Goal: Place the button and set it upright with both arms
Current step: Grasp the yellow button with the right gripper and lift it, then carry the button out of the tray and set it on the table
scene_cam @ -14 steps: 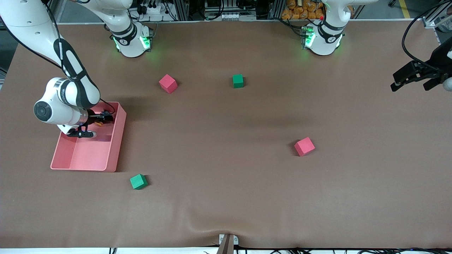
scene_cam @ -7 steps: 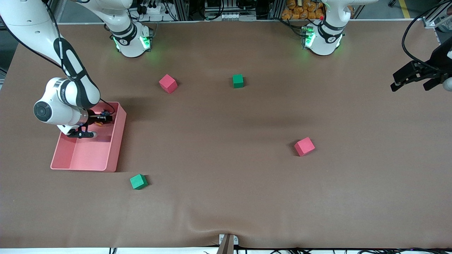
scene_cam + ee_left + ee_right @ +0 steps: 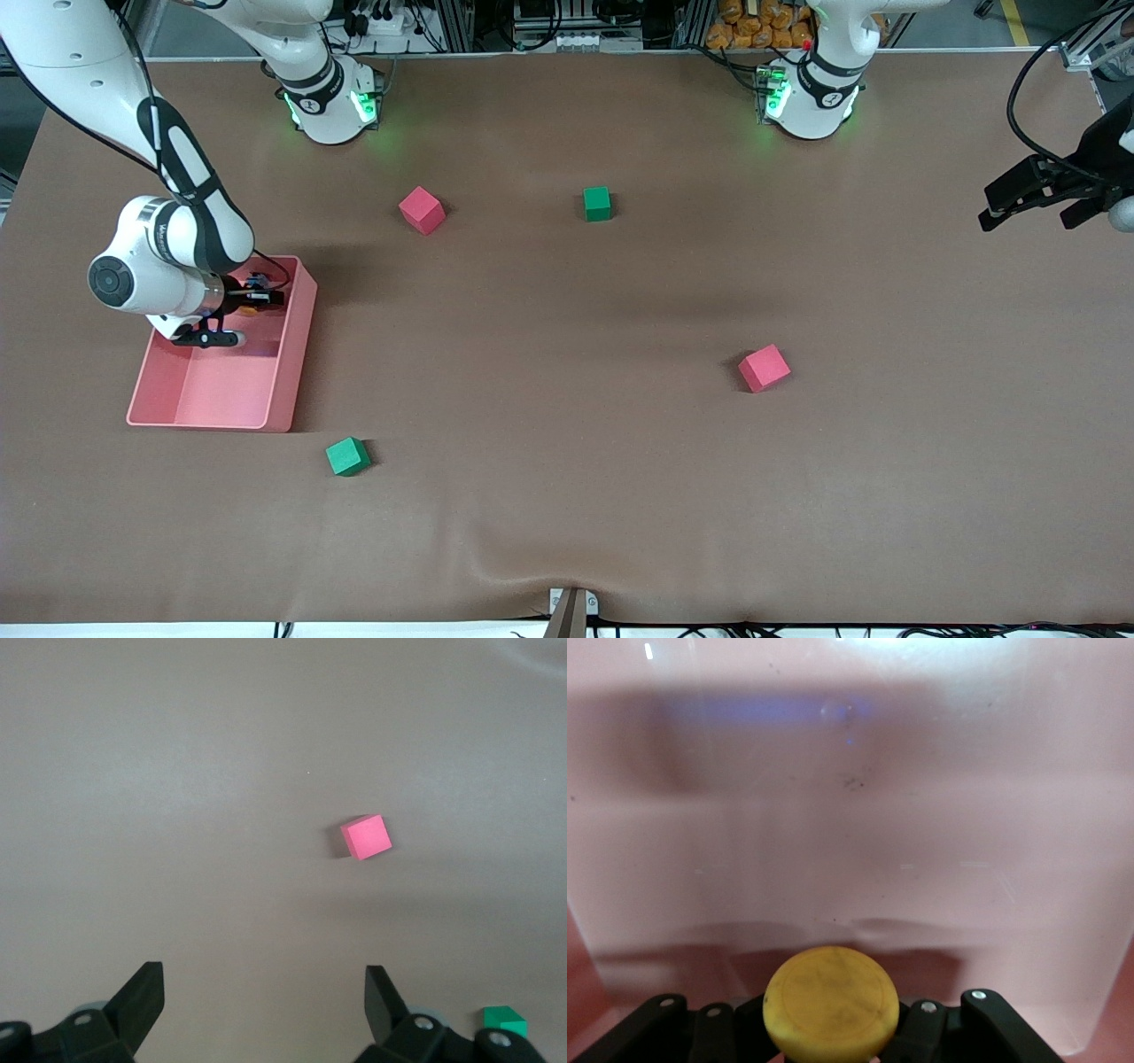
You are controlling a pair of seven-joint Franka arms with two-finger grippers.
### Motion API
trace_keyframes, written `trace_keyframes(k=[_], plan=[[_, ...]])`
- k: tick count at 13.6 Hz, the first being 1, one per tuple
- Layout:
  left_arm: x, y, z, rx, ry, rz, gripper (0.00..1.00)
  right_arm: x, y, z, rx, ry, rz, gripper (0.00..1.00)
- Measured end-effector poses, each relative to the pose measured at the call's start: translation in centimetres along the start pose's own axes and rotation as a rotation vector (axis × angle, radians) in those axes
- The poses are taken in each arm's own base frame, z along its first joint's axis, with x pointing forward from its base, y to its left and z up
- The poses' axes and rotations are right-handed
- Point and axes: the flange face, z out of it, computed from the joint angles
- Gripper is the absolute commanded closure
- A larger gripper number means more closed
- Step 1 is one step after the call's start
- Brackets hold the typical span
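Down inside the pink plastic bin (image 3: 297, 354), the right gripper (image 3: 259, 299) is clamped on the small orange-capped push-button (image 3: 831, 1001). Left gripper (image 3: 266, 1005) waits over the table's left-arm end, fingers (image 3: 142, 997) wide apart, empty. A pink foam cube (image 3: 764, 368) and a green foam cube (image 3: 347, 456) lie well clear.

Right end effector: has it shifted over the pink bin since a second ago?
Barely: the right end effector stays over the pink bin, shut on the button.
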Motion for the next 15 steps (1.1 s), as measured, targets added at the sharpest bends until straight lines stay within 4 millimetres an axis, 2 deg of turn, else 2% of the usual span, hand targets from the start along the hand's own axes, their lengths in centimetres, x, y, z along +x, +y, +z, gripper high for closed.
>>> trace_keyframes(k=[4, 8, 12, 15], plan=[[0.0, 0.0, 0.1, 0.000, -0.002, 0.000, 0.00, 0.6, 0.0, -0.9, 0.000, 0.001, -0.003, 0.86], [0.1, 0.0, 0.2, 0.000, -0.003, 0.000, 0.00, 2.5, 0.3, -4.5, 0.004, -0.011, -0.008, 0.86], [0.1, 0.0, 0.2, 0.000, -0.004, 0.000, 0.00, 3.6, 0.5, -6.5, -0.002, 0.021, -0.047, 0.86], [0.1, 0.0, 0.2, 0.000, -0.004, 0.000, 0.00, 4.7, 0.6, -9.3, -0.006, 0.039, -0.081, 0.86]])
